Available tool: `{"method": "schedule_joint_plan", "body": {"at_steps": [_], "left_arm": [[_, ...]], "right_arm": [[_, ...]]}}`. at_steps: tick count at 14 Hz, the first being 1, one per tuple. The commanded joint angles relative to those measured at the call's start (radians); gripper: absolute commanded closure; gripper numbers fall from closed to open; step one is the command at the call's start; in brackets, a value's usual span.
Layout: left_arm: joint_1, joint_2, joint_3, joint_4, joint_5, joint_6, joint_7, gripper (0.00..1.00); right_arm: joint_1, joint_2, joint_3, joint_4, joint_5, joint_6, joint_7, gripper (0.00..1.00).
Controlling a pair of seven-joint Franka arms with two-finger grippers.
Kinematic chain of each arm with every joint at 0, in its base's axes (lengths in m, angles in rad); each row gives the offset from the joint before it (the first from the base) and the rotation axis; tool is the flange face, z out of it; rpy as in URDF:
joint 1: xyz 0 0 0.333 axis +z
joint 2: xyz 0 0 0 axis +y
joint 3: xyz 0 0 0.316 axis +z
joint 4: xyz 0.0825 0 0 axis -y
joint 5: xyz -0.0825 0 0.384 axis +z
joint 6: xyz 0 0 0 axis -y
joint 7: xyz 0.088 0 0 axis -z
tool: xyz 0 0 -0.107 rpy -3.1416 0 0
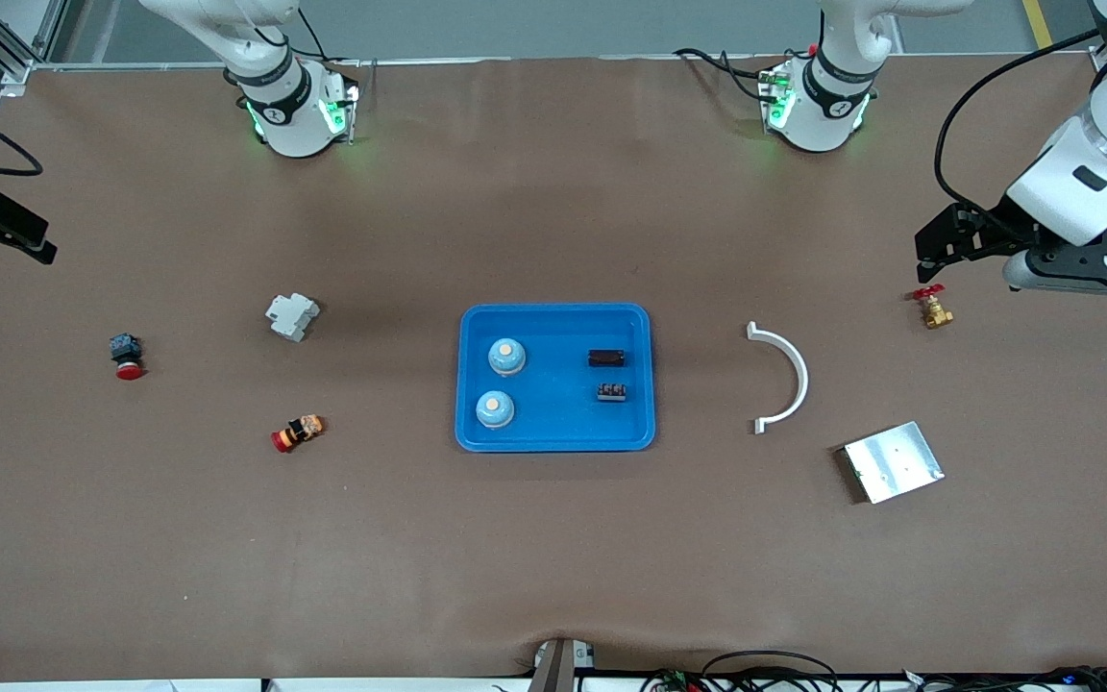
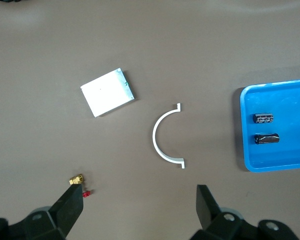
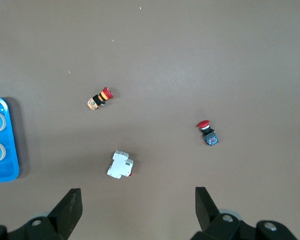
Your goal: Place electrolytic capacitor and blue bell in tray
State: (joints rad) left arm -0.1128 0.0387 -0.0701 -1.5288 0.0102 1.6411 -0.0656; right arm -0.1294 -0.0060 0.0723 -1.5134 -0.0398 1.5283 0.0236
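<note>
The bright-blue tray (image 1: 558,423) lies at the middle of the table. Two blue bells (image 1: 506,357) (image 1: 495,410) stand in it at the right arm's end. The dark cylindrical capacitor (image 1: 606,358) and a small dark ribbed part (image 1: 612,391) lie in it at the left arm's end. The left wrist view shows the tray (image 2: 290,150) and capacitor (image 2: 267,138). My left gripper (image 1: 943,245) (image 2: 137,200) is open and empty, over the table by a brass valve. My right gripper (image 1: 30,240) (image 3: 137,202) is open and empty, over the right arm's end of the table.
A brass valve with a red handle (image 1: 933,308), a white curved bracket (image 1: 792,375) and a silver plate (image 1: 893,461) lie toward the left arm's end. A white breaker (image 1: 292,315), a red push button (image 1: 127,357) and an orange-red switch (image 1: 298,432) lie toward the right arm's end.
</note>
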Motion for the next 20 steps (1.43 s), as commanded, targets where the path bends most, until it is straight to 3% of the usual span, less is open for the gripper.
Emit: {"method": "schedule_joint_plan", "body": {"at_steps": [1,20], "left_arm": [[-0.01,-0.022,0.016,-0.011,-0.003,-0.018,0.018,0.0],[-0.018,-0.022,0.015,-0.011,0.036,-0.03,0.035,0.0]], "right_arm": [[0.011,0.023,-0.005,0.044,-0.018,-0.014,-0.01,0.0],[0.028,0.052,-0.011,0.05,-0.008,0.042,-0.004,0.0]]}}
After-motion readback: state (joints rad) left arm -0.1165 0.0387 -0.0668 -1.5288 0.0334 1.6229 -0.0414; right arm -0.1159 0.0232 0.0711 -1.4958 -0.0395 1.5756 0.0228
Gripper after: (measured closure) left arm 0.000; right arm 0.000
